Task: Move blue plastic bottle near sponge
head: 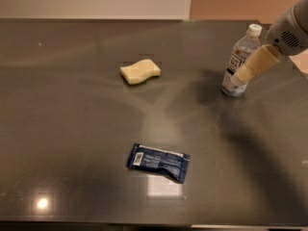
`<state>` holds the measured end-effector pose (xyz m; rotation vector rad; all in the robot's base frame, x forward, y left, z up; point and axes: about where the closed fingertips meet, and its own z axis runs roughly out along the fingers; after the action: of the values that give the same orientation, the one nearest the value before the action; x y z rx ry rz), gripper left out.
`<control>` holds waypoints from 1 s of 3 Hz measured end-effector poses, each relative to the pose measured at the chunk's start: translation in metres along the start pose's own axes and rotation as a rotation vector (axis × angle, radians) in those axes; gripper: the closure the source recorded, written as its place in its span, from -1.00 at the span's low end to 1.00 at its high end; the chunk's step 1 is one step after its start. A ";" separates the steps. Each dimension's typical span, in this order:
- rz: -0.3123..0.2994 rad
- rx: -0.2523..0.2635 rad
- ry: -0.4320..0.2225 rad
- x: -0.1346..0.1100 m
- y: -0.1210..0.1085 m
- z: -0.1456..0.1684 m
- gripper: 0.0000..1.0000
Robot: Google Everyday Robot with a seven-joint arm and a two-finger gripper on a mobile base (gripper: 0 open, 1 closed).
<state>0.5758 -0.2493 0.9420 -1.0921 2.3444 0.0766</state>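
The blue plastic bottle (237, 61) stands upright at the far right of the dark table, with a white cap and a white-and-dark-blue label. The sponge (140, 71), a pale yellow wavy-edged block, lies well to its left near the table's middle back. My gripper (246, 71) comes in from the upper right. Its tan tip lies across the front right side of the bottle, at label height, and hides part of it.
A flat dark blue packet (159, 160) lies toward the front middle of the table (72, 129). The table's right edge runs just behind the arm. A pale wall stands beyond the far edge.
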 end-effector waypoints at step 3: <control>0.073 -0.042 -0.059 -0.020 -0.025 0.032 -0.63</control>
<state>0.6186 -0.2435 0.9285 -1.0098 2.3390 0.1841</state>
